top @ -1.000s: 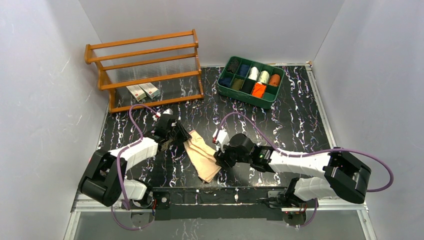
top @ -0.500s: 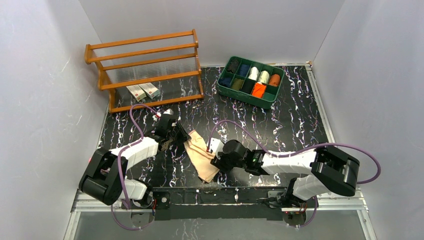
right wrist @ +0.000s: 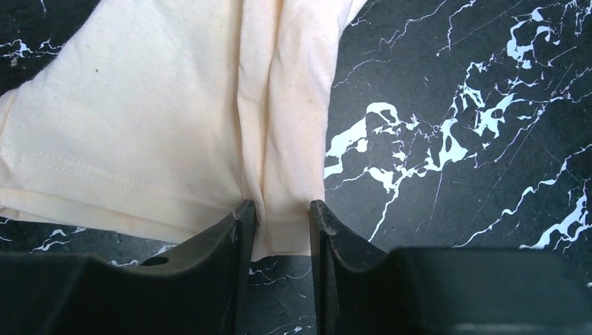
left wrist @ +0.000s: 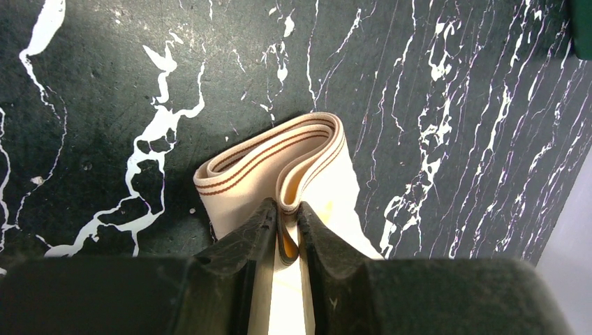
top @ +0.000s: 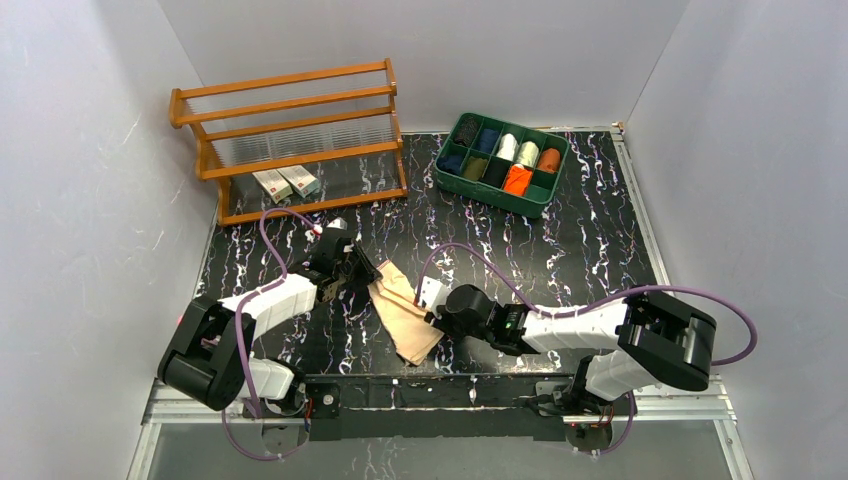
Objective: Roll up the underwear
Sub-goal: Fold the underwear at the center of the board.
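Note:
The pale tan underwear (top: 403, 312) lies folded into a long strip on the black marbled table between my two arms. My left gripper (top: 367, 276) is shut on its far end; the left wrist view shows the striped waistband (left wrist: 269, 157) looped, with one fold pinched between the fingers (left wrist: 288, 230). My right gripper (top: 436, 318) stands open at the strip's right edge. In the right wrist view its fingers straddle a narrow fold of the hem (right wrist: 283, 209) of the tan cloth (right wrist: 139, 125). The bright orange underwear (top: 516, 180) sits in the green tray.
A green compartment tray (top: 456, 187) at the back right holds several rolls, including a duller orange one (top: 549, 159). A wooden rack (top: 290, 140) with two small boxes (top: 286, 182) stands at the back left. White walls close in both sides.
My right gripper has slid left until its fingers reach the tan cloth's right edge. The left gripper and the waistband have stayed put.

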`<action>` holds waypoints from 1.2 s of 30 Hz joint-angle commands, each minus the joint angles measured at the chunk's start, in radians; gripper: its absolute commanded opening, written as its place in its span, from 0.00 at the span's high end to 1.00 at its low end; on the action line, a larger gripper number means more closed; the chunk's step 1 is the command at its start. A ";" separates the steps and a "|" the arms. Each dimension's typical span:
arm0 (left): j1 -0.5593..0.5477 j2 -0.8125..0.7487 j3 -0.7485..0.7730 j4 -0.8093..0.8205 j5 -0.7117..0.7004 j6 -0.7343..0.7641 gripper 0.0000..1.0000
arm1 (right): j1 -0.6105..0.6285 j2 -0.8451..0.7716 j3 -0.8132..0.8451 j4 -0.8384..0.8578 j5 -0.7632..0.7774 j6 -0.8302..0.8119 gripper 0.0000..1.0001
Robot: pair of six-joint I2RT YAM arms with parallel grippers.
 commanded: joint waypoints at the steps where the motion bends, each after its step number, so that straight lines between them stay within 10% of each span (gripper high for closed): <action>1: 0.006 0.001 0.034 -0.007 0.008 0.014 0.84 | 0.006 -0.011 0.005 0.030 -0.004 -0.004 0.60; 13: 0.006 0.008 0.032 0.008 0.018 0.016 0.86 | 0.006 0.061 0.076 -0.042 0.034 0.051 0.98; 24: 0.057 0.014 0.113 -0.034 0.049 0.087 0.89 | 0.006 -0.068 0.151 -0.169 -0.004 0.109 0.99; 36: 0.183 0.118 0.177 -0.022 0.231 0.160 0.91 | 0.057 0.137 0.443 -0.413 0.047 0.255 0.99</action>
